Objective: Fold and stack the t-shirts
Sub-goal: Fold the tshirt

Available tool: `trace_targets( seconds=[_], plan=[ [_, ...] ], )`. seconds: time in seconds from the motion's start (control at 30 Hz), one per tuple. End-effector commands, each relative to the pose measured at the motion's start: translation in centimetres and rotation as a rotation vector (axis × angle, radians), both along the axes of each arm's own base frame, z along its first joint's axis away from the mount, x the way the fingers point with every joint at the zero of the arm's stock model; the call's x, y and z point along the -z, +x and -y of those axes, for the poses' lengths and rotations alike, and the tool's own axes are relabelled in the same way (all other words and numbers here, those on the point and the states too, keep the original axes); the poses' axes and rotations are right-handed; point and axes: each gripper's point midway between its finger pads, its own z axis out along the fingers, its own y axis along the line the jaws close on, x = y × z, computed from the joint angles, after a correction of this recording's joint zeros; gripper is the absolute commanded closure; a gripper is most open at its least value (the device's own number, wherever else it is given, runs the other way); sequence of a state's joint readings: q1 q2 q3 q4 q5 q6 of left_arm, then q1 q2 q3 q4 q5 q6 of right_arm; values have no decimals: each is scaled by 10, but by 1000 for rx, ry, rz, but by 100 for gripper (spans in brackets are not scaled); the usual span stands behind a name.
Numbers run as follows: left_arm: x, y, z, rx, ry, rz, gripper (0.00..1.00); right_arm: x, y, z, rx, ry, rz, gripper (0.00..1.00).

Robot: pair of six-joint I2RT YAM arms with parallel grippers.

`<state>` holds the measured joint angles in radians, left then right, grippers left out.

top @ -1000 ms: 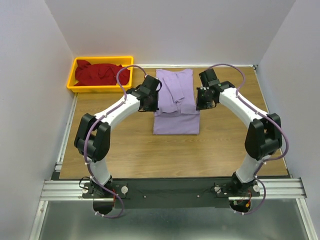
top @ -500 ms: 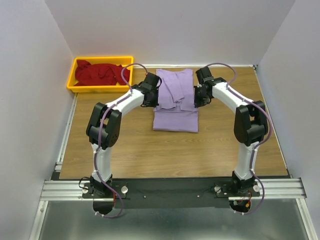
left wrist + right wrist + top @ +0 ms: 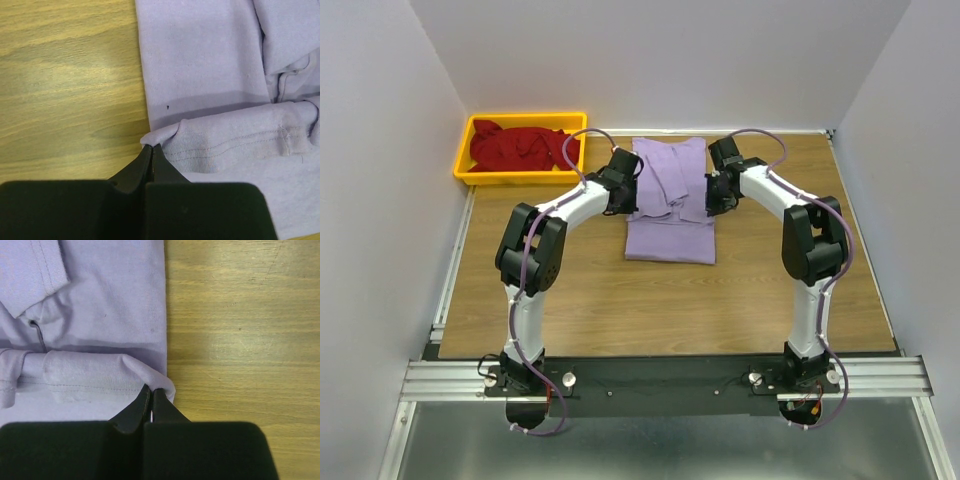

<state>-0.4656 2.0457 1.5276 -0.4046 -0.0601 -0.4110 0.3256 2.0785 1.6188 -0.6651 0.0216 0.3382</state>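
Top external view has the lavender shirt (image 3: 670, 235) lying partly folded in the middle of the table (image 3: 570, 290), between the two arms. The left gripper (image 3: 151, 150) has its fingers pressed together, pinching the stitched fold at the shirt's left edge. The right gripper (image 3: 151, 392) pinches the same fold at the right edge. The red shirt (image 3: 515, 148) lies crumpled in the yellow bin (image 3: 462, 170) at the far left corner.

In both wrist views the purple shirt (image 3: 210, 75) is cut off by the picture's edges, and from above the bin (image 3: 505, 178) wall hides part of the red shirt (image 3: 515, 148).
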Motion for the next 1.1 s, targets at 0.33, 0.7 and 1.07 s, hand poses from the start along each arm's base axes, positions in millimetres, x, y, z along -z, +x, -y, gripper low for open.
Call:
trace_targets(
  seconds=[0.33,0.7,1.07],
  plan=[
    [-27,18,-15,-89,-25,113,100,-54,34,6,36,-12,170,99],
    [3,33,-6,-75,-33,105,99,-16,45,9,55,-53,142,97],
    [-26,21,-13,-117,-58,128,56,-44,42,7,25,-51,217,69]
  ],
)
